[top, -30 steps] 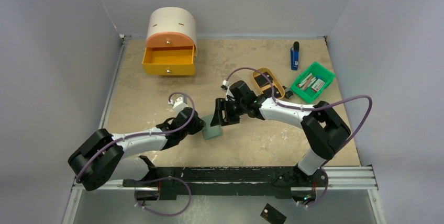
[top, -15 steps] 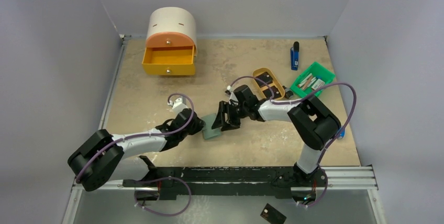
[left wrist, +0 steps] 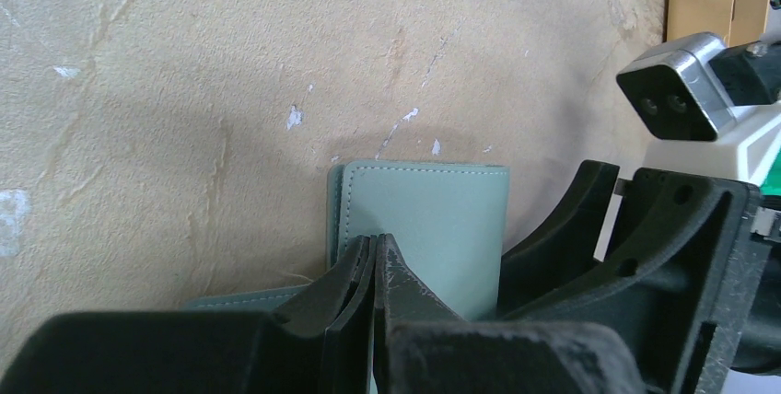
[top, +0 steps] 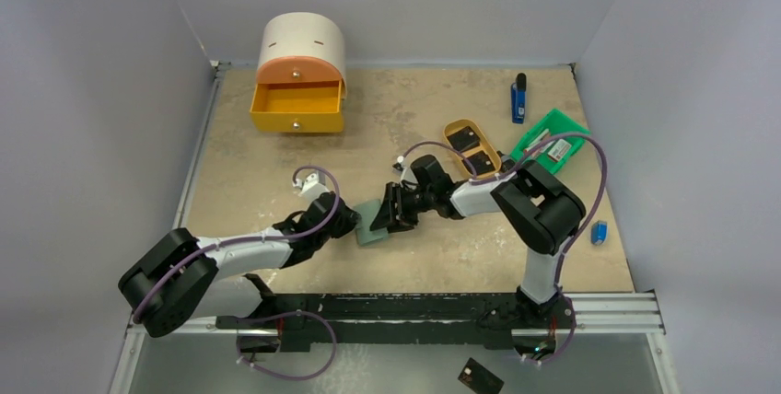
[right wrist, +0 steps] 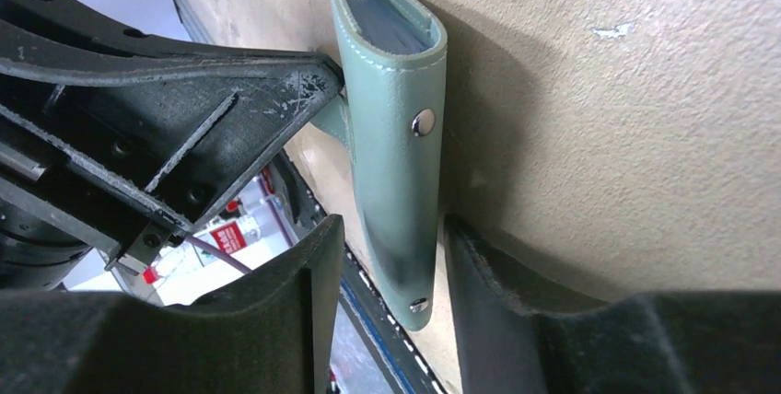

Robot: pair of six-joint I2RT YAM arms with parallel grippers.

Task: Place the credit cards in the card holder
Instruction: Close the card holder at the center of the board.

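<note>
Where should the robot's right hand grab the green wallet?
Grip the card holder across its thin folded cover, near the snap buttons. Come from the robot's right, opposite the left hand, which is shut on the other flap. The cover stands up on edge and looks thin enough for the right hand's open fingers to straddle it.

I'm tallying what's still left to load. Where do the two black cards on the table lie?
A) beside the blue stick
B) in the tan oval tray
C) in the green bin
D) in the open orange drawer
B: both black cards lie inside the tan oval tray, one behind the other, left of the green bin.
</note>
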